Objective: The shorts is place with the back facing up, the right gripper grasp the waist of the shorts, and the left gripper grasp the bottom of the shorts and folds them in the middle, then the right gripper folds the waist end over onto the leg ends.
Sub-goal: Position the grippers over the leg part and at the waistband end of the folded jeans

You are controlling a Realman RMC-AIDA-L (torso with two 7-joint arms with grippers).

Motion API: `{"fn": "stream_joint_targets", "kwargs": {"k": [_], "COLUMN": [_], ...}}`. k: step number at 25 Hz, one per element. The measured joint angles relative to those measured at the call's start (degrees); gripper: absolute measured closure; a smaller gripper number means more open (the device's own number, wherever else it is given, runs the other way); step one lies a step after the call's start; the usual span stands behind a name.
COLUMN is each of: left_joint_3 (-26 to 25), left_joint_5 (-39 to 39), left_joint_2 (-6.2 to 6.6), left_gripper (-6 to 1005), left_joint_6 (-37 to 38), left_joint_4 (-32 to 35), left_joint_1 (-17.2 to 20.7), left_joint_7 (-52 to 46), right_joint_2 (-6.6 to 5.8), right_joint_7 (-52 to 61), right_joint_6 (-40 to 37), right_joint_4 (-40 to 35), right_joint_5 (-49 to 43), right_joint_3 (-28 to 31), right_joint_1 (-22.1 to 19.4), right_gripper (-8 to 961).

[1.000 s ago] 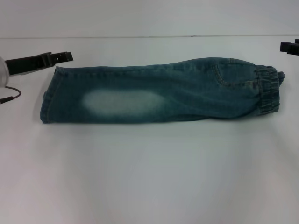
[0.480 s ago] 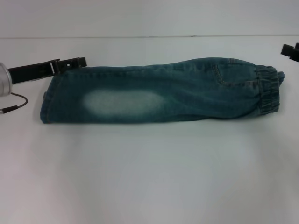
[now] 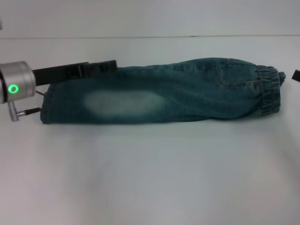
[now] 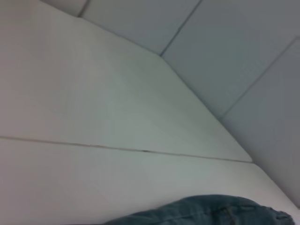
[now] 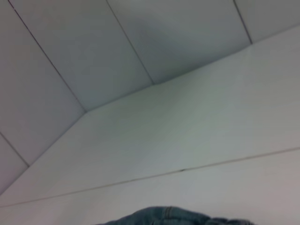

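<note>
The left gripper [image 3: 110, 66] reaches in from the left edge, its silver wrist with a green light cut off at the frame border, and its black fingers lie flat along the far edge of the shorts [image 3: 164, 91] near the leg ends [image 3: 46, 104]; whether those fingers are parted or pressed together cannot be told, since they show only as one dark bar from above. A second ago that gripper had its tip at the far left corner of the denim, and it has since slid rightward until its tip overlaps the far edge of the cloth. The shorts lie folded lengthwise into one long strip across the middle of the white table [image 3: 150, 173], with a pale faded patch on the left half and a back pocket seam on the right half. The waist [image 3: 269, 91] forms the puckered right end. The strip itself has not shifted. Wide bare table lies on the near side, and a narrower band on the far side up to the wall. The right gripper [image 3: 296, 75] is only a black sliver at the right edge, just beyond the waist and apart from it; its state cannot be told, and it has drawn further out of view. Each wrist view shows only table, wall and a low hump of denim.
</note>
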Motion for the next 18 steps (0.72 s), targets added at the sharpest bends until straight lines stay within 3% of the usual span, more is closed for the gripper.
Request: {"fn": "stream_joint_targets", "kwargs": {"k": [5, 11, 18], "left_joint_3": [2.05, 5.43, 6.80], "left_joint_5": [-0.25, -2.28, -5.97], "left_joint_2": [-1.05, -1.16, -1.20], "left_gripper": [111, 112, 112], "left_joint_6": [1.05, 2.74, 3.29], "left_joint_4": [-0.80, -1.94, -3.58], "left_joint_1": [-0.78, -1.10, -1.04], "left_joint_7": [2.69, 4.50, 7.43], "right_joint_2": [-0.87, -3.03, -4.13], "right_joint_7": [0.36, 2.48, 5.03], "right_joint_6": [-2.37, -4.29, -3.04], "right_joint_4": [1.86, 4.30, 4.39], "right_joint_5": [-0.19, -2.21, -5.51], "right_joint_3": [-0.15, -0.65, -0.66], "right_joint_1": [-0.45, -0.48, 0.16], "right_gripper": [378, 379, 380]}}
